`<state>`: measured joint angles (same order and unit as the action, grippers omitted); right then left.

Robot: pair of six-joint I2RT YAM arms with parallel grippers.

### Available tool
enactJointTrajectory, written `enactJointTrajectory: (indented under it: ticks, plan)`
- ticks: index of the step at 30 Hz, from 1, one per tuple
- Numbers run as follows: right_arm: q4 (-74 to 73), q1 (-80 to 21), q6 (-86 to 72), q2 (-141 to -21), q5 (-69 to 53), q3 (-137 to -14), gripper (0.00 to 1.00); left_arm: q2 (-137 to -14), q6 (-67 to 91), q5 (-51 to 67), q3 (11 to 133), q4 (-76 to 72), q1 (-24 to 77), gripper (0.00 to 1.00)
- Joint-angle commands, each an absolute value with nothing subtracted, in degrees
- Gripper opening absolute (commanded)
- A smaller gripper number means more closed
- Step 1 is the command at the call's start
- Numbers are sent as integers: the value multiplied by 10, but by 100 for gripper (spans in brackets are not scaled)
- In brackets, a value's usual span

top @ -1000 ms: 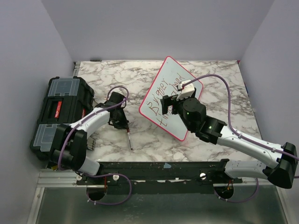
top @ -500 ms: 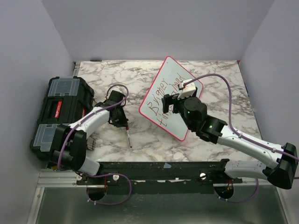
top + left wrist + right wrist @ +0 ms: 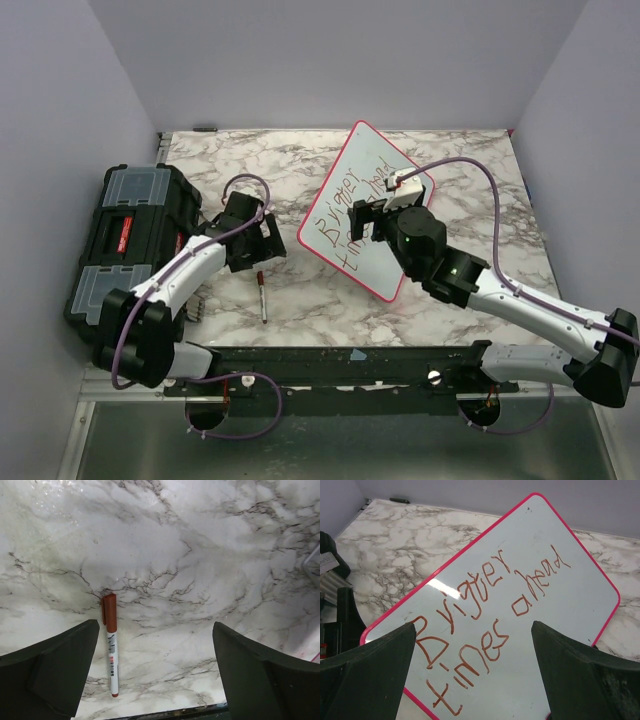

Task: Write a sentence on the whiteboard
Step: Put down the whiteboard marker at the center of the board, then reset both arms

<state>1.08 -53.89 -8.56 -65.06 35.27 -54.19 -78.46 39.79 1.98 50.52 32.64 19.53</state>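
The whiteboard (image 3: 374,160), pale with a pink frame, lies tilted on the marble table; in the right wrist view the whiteboard (image 3: 570,605) fills most of the picture. The sentence (image 3: 347,213) runs across it in two reddish-brown lines, and the right wrist view shows the sentence (image 3: 487,612) as "Brigter times ahead". My right gripper (image 3: 366,220) hovers open over the board's near half, its jaws wide apart (image 3: 472,645). A white marker with a red cap (image 3: 261,296) lies loose on the table. My left gripper (image 3: 258,244) stands open just beyond it, and the marker (image 3: 110,645) rests beside the left finger (image 3: 60,665).
A black toolbox (image 3: 130,235) with clear lid compartments sits at the table's left edge, close to the left arm. A black rail (image 3: 350,365) runs along the near edge. Purple cables loop over both arms.
My left gripper has opened and let go of the marker, which now lies flat on the table. The gripper has drawn back from it. The right gripper has stayed in place over the board.
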Motion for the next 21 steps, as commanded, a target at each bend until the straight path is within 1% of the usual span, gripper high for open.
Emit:
enactJointTrajectory:
  ticks: [1,4,8,9,16,21]
  plan:
    - [8,-536,-91,-636,348,-545,100,-719,382,11,489,300,197,98]
    - [3,-530,-104,-635,334,-549,100,-681,371,4,488,299,197,99]
    - [1,-493,-140,-619,260,-562,100,-614,346,-24,504,301,197,98]
    - [-18,-483,-147,-617,246,-567,100,-588,337,-32,507,300,197,98]
    - [-48,-374,-195,-615,122,-592,100,-447,274,-83,537,306,197,99]
    - [-59,-340,-212,-607,118,-592,100,-415,254,-94,574,355,196,98]
